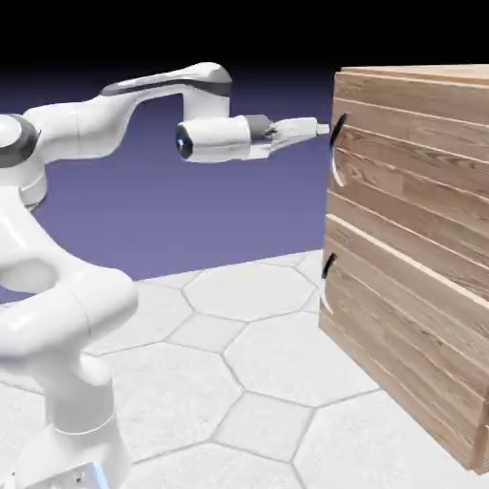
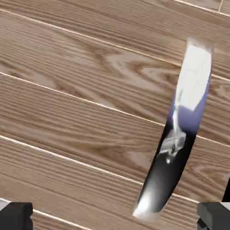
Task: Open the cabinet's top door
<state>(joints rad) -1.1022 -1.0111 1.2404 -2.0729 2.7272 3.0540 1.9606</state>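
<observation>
One pincer [image 2: 115, 216], fingers spread wide, nothing between. One curved, glossy upper handle [image 1: 338, 149] on the top door [image 1: 411, 143], perhaps just beside the fingertips [image 1: 324, 129].

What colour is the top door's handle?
The handle is glossy, mirror-like, dark where not reflecting; best seen in the hand view.

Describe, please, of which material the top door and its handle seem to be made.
The top door looks like light-brown wood planks, matte, with visible grain and pale seams. Its handle seems a smooth, mirror-like material, probably polished metal: it shows reflections, though glossy plastic is possible.
</observation>
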